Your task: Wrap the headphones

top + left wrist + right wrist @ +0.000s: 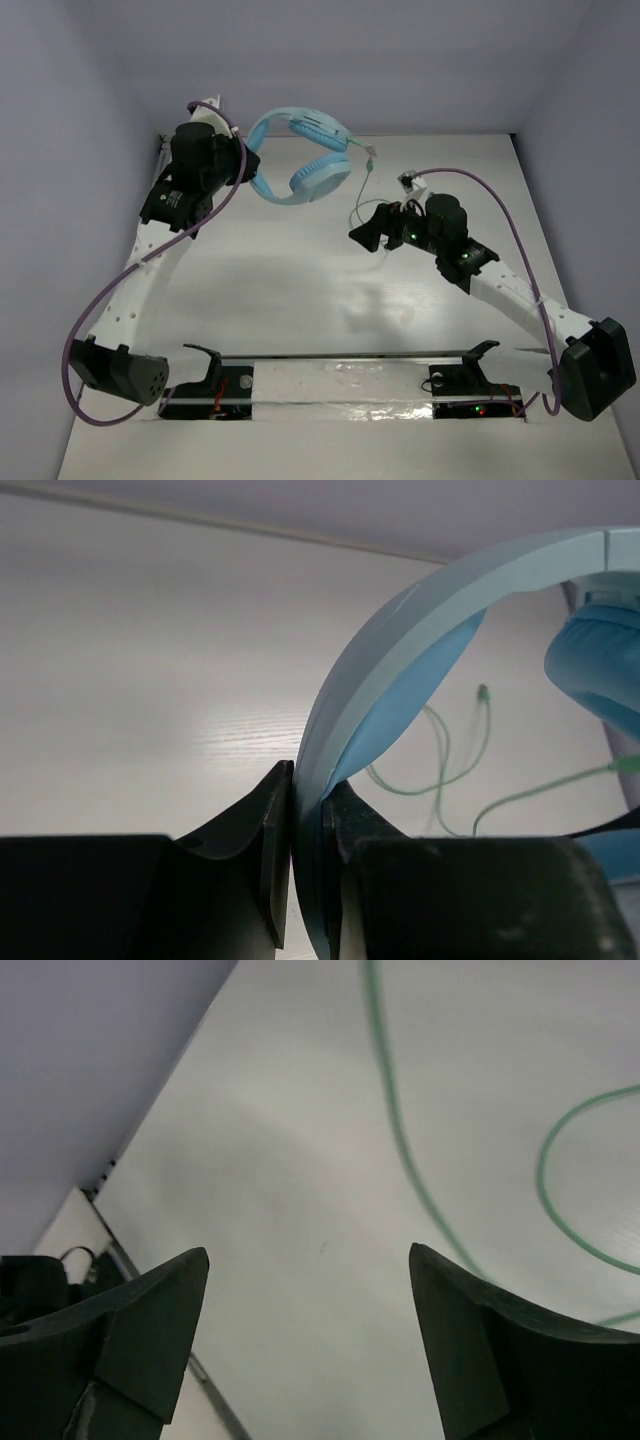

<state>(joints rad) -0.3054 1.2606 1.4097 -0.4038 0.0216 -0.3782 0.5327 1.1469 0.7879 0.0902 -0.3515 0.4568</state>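
At the near edge of the worktop (300, 300) the two arm bases (215, 385) sit side by side, with thick purple cables (100, 300) looping out from each arm. Further in, right of centre, the right end effector (365, 232) points left, high over the pale surface. Its own camera shows the right end effector (308, 1255) with its dark fingers (150, 1330) spread wide and only bare worktop (300, 1160) between them, so it grips nothing. The thin pale green cord (395, 1120) lies on the surface beyond and passes out of sight behind the finger on the right of that view. Seen from above, the cord (362, 190) trails from just beside this end effector toward the far side, in loose curves, up to the headphones (300, 150). These light blue headphones are at the far edge, left of centre, with one padded ear cup (320, 175) facing the camera. The left arm reaches along the left side to them, and the left end effector (248, 165) meets the headband at its left end. Its wrist view shows the left end effector (305, 800) clamped tight on the headband (400, 630), which rises from between the fingers (270, 820) and arches right toward an ear cup (600, 670). Behind it the cord (440, 770) curls on the worktop. The cups are held clear of the surface.
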